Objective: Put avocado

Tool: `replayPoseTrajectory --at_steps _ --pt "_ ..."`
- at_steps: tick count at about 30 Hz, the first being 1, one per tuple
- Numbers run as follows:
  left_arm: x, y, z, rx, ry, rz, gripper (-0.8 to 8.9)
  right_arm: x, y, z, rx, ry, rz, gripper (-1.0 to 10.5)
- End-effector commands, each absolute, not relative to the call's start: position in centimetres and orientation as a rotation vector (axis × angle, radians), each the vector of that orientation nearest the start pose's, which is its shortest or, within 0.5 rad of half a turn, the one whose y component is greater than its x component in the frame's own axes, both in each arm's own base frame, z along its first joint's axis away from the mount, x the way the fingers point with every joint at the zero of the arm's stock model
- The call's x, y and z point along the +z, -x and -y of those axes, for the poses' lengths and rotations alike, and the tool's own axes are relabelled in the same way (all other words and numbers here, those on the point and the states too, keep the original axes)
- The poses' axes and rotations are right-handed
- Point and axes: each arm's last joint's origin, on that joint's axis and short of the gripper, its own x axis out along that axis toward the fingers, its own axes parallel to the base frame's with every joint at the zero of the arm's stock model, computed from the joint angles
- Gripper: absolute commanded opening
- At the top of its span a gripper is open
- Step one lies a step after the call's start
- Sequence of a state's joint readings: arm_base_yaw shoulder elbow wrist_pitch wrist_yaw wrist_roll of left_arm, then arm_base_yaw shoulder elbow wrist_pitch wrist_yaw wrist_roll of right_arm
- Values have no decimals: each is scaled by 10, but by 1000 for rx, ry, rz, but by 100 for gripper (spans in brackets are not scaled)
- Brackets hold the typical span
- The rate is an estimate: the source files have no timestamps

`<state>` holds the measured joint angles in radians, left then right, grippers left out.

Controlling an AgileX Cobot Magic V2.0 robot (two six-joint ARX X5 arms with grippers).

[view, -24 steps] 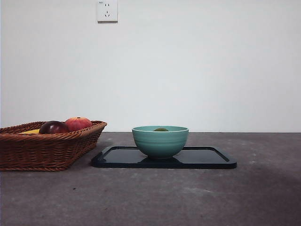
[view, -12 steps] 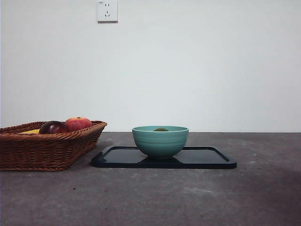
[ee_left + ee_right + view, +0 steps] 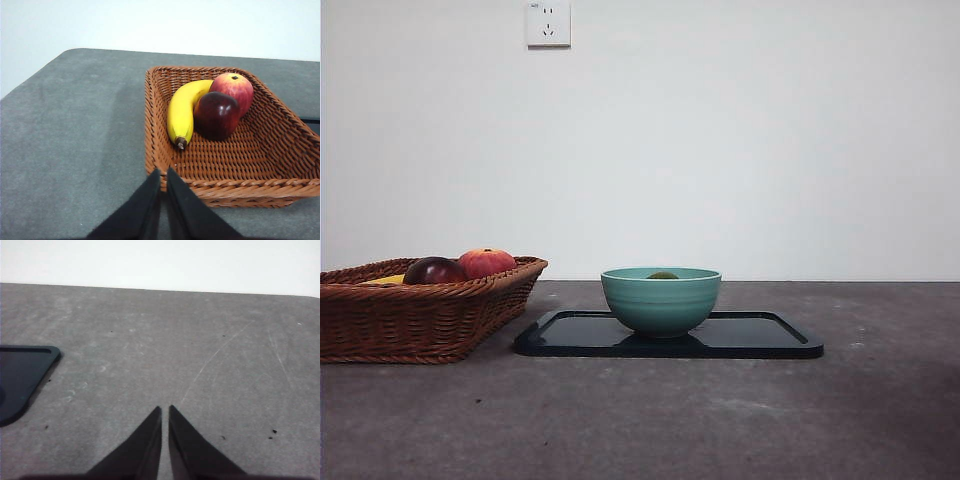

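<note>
- Nothing on the bench has moved since the earlier frames; neither arm shows in the front view.
- Only the avocado's [image 3: 662, 275] top shows above the rim of the teal bowl [image 3: 661, 301], which stands on the black tray [image 3: 760, 335] at centre.
- At left, the wicker basket [image 3: 420, 315] holds a banana [image 3: 181, 112], a red apple [image 3: 233, 89] and a maroon fruit [image 3: 216, 114].
- Left end effector [image 3: 163, 172] is narrowed to a slit above the bench [image 3: 720, 420] just beside the basket's rim, empty.
- Right end effector [image 3: 165, 410] is equally narrow, empty, over bare bench right of the tray.
</note>
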<state>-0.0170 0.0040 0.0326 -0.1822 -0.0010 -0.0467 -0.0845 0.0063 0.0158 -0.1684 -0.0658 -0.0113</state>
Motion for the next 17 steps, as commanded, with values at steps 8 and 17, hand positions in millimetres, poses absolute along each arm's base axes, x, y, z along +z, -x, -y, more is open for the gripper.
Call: replayPoseTrajectory --at_steps 8,17 --pt "149 -96 1 -10 54 -181 19 152 -96 6 -9 7 -148 20" --pt "149 -96 1 -10 54 -181 19 152 -96 6 -9 7 -149 20"
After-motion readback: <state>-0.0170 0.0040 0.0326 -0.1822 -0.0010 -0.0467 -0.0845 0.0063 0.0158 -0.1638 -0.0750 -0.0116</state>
